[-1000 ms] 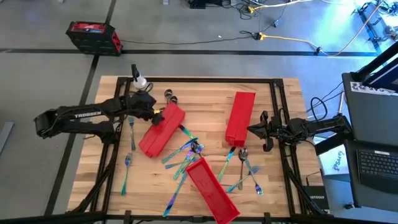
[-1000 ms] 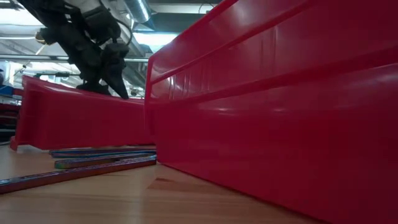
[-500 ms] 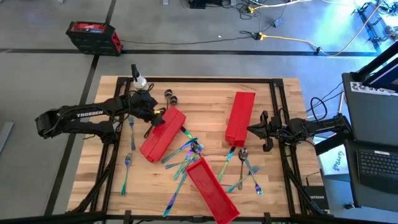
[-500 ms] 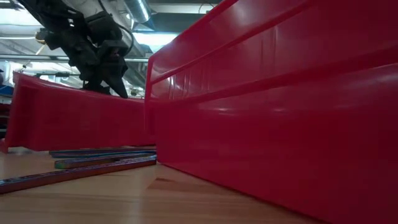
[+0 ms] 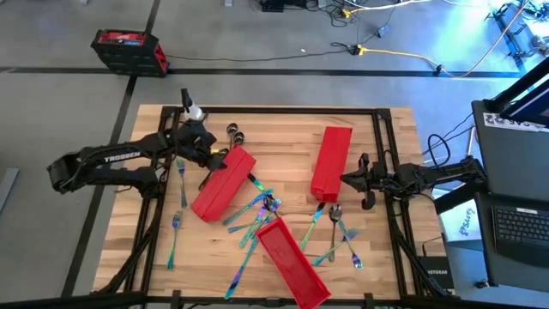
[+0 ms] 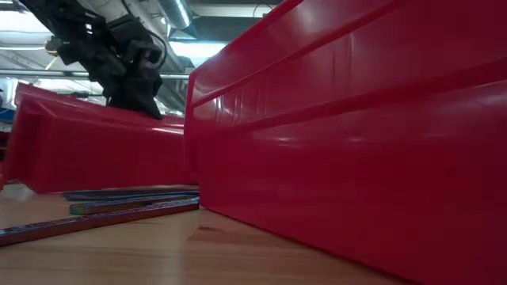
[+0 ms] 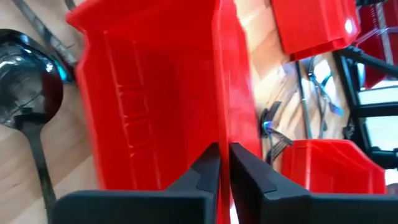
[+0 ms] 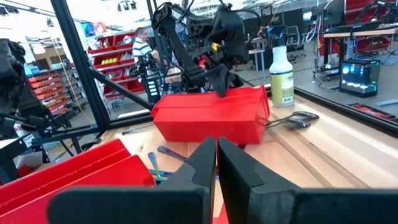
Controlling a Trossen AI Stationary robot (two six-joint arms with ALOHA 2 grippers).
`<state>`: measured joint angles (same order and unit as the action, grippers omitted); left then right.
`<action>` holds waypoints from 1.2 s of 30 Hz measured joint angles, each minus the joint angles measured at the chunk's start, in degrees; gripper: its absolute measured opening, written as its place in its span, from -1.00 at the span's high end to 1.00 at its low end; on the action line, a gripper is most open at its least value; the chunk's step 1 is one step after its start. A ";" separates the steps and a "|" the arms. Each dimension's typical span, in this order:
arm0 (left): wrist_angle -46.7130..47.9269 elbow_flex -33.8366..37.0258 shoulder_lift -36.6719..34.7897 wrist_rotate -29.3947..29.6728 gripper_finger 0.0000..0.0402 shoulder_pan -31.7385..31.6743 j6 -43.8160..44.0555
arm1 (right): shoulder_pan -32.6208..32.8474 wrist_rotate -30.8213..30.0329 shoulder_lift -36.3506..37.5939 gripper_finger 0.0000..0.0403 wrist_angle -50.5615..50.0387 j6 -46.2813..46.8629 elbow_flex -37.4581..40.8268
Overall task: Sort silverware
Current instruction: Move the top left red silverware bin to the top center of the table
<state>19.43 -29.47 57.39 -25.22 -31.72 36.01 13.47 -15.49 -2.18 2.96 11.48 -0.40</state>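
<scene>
From above, the left pincer [image 5: 216,155] sits at the upper end of a slanted red bin [image 5: 223,181] on the wooden surface [image 5: 283,120], its fingers pinched on the bin's wall. The right pincer [image 5: 347,179] waits with its fingers together, just beside the upright red bin [image 5: 330,161] near the surface's right side. A third red bin [image 5: 292,263] lies toward the near edge. The silverware [image 5: 255,209] is scattered loose on the wood: a cluster between the slanted bin and the near bin, a few pieces [image 5: 340,236] below the right pincer, two forks [image 5: 177,199] left of the slanted bin, and two dark spoons [image 5: 234,132] close to the left pincer. A spray bottle [image 5: 190,106] stands at the far left corner.

At surface height, the near bin's wall [image 6: 356,142] fills most of the picture; the left pincer [image 6: 142,99] comes down onto the rim of the slanted bin [image 6: 95,150] behind it. Thin iridescent handles [image 6: 103,215] lie flat on the wood in front.

The left wrist view shows the dark fingers [image 7: 205,171] closed tight on the thin red wall [image 7: 227,106], with a dark spoon [image 7: 28,93] lying beside the bin.

The right wrist view shows its own fingers [image 8: 204,160] pressed together holding nothing, the left arm gripping the far bin [image 8: 211,115], the spray bottle [image 8: 281,73] and two spoons [image 8: 297,119] beyond.
</scene>
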 joint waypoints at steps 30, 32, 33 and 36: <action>-7.05 -12.33 -10.25 14.48 1.00 1.76 14.83 | 0.00 -1.51 -1.41 1.00 0.20 -0.01 0.00; -6.98 -14.80 -8.55 16.90 1.00 3.22 14.99 | 0.00 -1.51 -1.41 1.00 0.20 -0.01 0.00; -6.67 -16.14 -7.33 18.00 1.00 4.07 14.98 | 0.00 -1.51 -1.41 1.00 0.26 -0.01 0.00; -6.97 -21.15 -2.18 20.54 1.00 6.63 15.14 | 0.00 -1.61 -1.39 1.00 0.38 -1.94 -0.16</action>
<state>12.46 -50.63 55.20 -4.68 -25.09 51.15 13.47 -17.09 -3.57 3.34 9.53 -0.56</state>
